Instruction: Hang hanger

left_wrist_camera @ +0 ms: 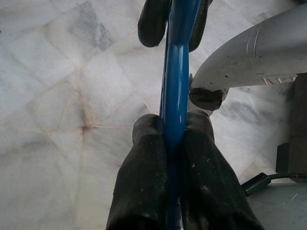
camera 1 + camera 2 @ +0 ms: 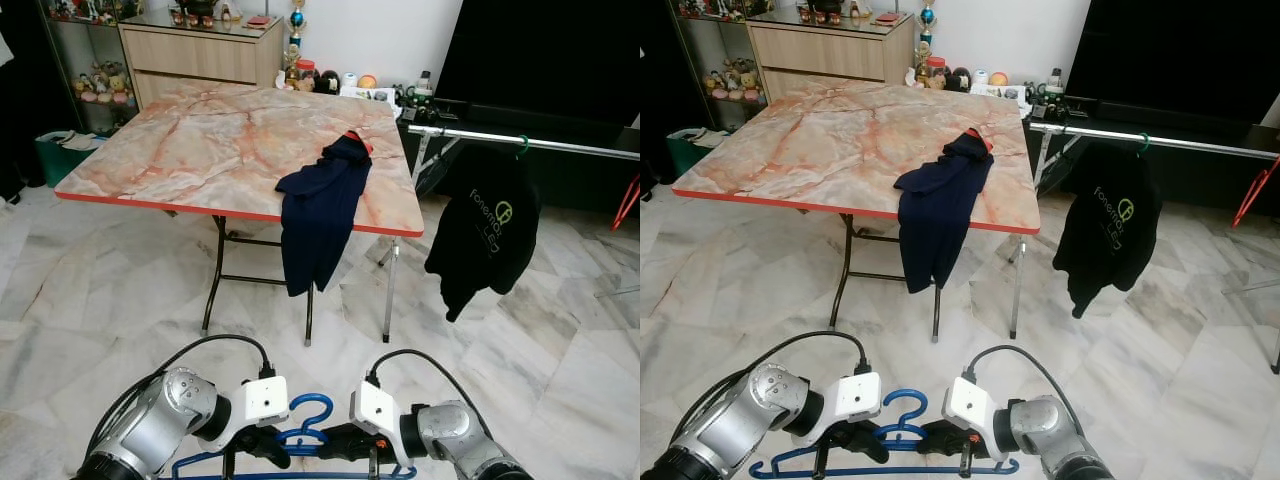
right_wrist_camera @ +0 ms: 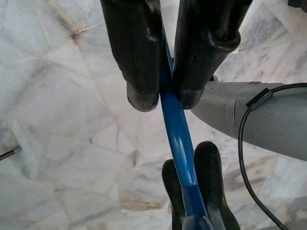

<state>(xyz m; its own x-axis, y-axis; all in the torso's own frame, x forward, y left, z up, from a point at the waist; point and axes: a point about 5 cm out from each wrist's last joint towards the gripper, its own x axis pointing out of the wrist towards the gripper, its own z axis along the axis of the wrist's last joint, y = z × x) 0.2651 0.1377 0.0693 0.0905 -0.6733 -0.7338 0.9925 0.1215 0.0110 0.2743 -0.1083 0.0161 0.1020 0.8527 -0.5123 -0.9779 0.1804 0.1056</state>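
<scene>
Right now you have the blue hanger (image 2: 300, 432) held low in front of the robot, over the marble floor (image 2: 80, 330), with both grippers pinching it. Your left gripper (image 1: 173, 136) is pressed together on the blue bar, one finger on each side. Your right gripper (image 3: 165, 93) clamps the same bar just beside it, so the two sets of fingers sit close together near the hook, which points up between the wrists.

Farther ahead stands the folding table (image 2: 200, 150). A dark blue garment (image 2: 320, 215) lies at its near right corner and spills over the near edge toward the floor. Beyond that corner, to the right, the metal clothes rail (image 2: 540, 142) runs level, and a black shirt (image 2: 485, 225) hangs at its left end on a green hook (image 2: 522, 145).

Watch several things from here. The rail is well apart from the hanger, so you must walk, and the table corner and its legs stand between you and the rail's left end. Two grippers on one thin bar can twist it if the arms move unevenly. The empty hanger's hook could also catch on the black shirt if you approach too near that end.
</scene>
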